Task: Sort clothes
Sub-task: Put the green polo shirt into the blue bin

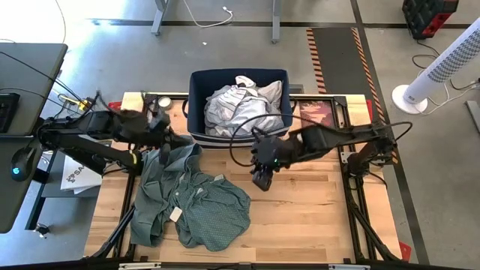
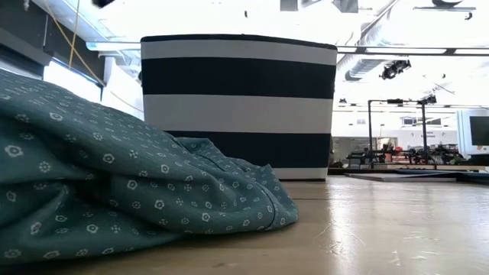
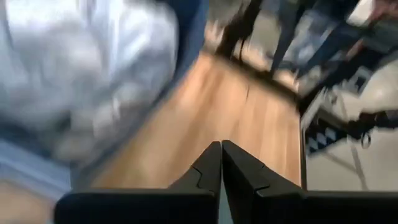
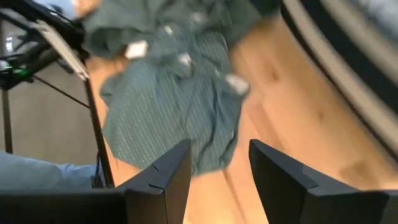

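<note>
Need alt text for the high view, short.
Overhead view: a crumpled grey-green patterned fabric shirt lies on the left of a light wooden table, below a navy fabric bin holding pale white and blue-grey garments. The left tool sits shut at the shirt's top edge; the right tool hovers open mid-table.

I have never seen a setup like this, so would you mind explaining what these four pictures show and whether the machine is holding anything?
It is a robot with two dark arms at a wooden table, each ending in a two-finger gripper. One camera looks straight down from above, one sits at table height, and one rides on each wrist. A grey-green patterned shirt lies crumpled on the table. Behind it stands a navy bin with white stripes, holding pale clothes. The left gripper, near the bin's left corner, is shut and holds nothing. The right gripper hangs over bare wood beside the shirt, fingers apart, also empty.
</note>
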You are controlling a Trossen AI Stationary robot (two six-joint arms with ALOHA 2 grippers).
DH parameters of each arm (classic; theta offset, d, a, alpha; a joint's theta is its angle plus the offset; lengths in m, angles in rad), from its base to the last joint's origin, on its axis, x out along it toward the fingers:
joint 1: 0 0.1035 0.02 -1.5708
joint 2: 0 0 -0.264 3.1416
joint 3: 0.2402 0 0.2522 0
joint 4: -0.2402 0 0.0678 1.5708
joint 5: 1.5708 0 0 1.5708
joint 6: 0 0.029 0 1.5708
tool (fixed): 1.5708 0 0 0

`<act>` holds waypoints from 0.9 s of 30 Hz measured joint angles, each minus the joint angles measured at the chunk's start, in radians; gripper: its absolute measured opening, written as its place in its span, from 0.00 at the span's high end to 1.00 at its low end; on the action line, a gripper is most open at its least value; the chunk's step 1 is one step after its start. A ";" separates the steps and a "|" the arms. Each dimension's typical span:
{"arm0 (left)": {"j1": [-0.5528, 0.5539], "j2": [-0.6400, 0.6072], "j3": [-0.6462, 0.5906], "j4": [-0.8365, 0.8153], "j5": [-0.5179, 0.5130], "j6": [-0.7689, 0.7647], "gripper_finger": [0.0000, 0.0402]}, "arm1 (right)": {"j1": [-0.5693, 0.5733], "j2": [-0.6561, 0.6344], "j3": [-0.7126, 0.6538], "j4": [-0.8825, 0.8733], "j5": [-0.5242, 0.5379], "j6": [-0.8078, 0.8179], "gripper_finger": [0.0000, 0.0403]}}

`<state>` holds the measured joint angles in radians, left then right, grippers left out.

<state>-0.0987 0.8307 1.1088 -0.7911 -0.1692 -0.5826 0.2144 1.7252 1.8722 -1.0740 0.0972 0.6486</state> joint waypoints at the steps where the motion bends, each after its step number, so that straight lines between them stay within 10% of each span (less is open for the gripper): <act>1: -0.009 0.003 -0.009 -0.049 0.022 -0.038 0.95 | 0.004 0.000 -0.022 0.000 0.000 0.036 0.61; 11: -0.189 0.090 -0.209 -0.169 0.175 -0.376 0.62 | 0.037 0.000 -0.088 -0.005 -0.028 -0.073 0.61; 22: -0.414 0.477 -0.340 0.468 0.157 0.262 0.52 | 0.070 0.000 -0.088 -0.183 -0.045 -0.252 0.61; 27: -0.366 0.756 -0.322 0.602 0.107 0.191 0.50 | 0.126 0.000 -0.088 -0.260 -0.045 -0.287 0.61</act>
<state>-0.4646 1.5862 0.7864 -0.1891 -0.0621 -0.3919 0.3405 1.7252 1.7844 -1.3339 0.0520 0.3620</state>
